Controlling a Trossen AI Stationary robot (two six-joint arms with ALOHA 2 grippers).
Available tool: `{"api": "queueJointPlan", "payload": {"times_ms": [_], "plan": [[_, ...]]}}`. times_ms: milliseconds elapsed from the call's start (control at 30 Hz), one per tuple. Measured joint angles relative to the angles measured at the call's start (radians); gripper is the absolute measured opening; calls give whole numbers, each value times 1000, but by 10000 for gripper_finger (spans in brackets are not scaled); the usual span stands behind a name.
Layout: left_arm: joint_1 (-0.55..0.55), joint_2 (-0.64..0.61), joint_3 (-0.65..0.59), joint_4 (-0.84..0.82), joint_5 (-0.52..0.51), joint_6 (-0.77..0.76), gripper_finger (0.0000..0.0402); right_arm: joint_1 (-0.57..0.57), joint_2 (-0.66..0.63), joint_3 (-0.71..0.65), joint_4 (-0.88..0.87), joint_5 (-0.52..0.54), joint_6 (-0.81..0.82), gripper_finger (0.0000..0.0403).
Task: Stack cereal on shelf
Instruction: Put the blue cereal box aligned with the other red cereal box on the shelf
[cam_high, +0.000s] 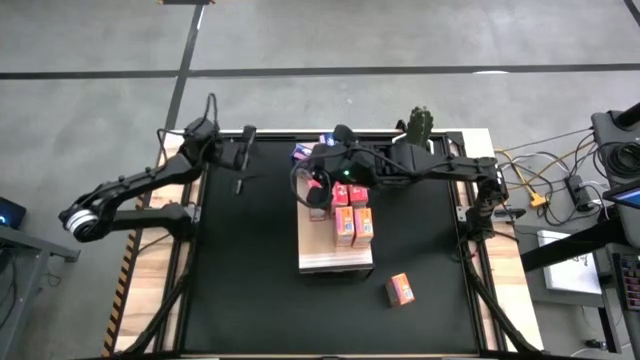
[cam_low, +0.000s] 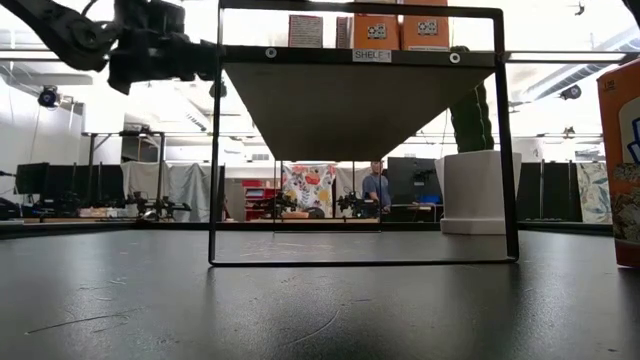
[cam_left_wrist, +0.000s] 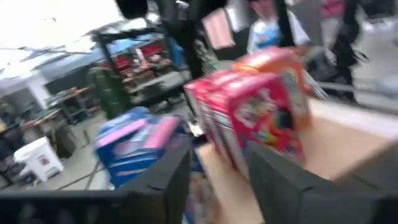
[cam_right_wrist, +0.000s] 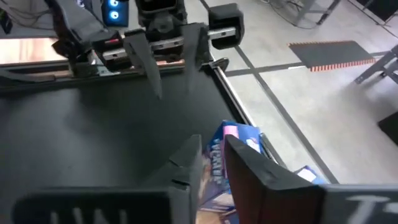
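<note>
Right claw (cam_high: 318, 192) over far end of shelf (cam_high: 322, 255), beside blue cereal box; grip state unclear. Left claw (cam_right_wrist: 174, 93) open, empty, above mat (cam_high: 250, 280).

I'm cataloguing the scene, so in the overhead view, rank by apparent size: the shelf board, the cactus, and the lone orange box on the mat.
1. shelf board
2. cactus
3. orange box, only slightly smaller than the cactus

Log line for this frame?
left gripper: open, empty, above mat back-left | right gripper: over shelf back end, by blue cereal box | shelf: pink-red and orange boxes | orange box: loose on mat
</note>
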Motion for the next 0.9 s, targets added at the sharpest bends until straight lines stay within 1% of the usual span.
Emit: {"api": "queueJointPlan", "payload": {"times_ms": [133,333,400,533,600,700,733,900], "plan": [[-37,-22,0,-132,-13,181,80,14,3,-6,2,0,2,38],[-45,9,0,-141,-46,235,10,21,6,-23,10,0,5,19],[-49,28,0,-137,-47,237,3,21,6,-29,11,0,12,18],[-79,73,0,-71,-60,230,3,21,6,-43,12,0,13,18],[-101,90,0,-31,-127,210,1,21,7,-50,11,0,13,18],[-127,105,0,-1,-262,186,0,21,8,-57,11,0,13,18],[-134,109,0,3,-288,185,0,21,8,-58,11,0,13,18],[-144,123,0,23,-298,176,0,21,8,-60,11,0,12,18]]}}
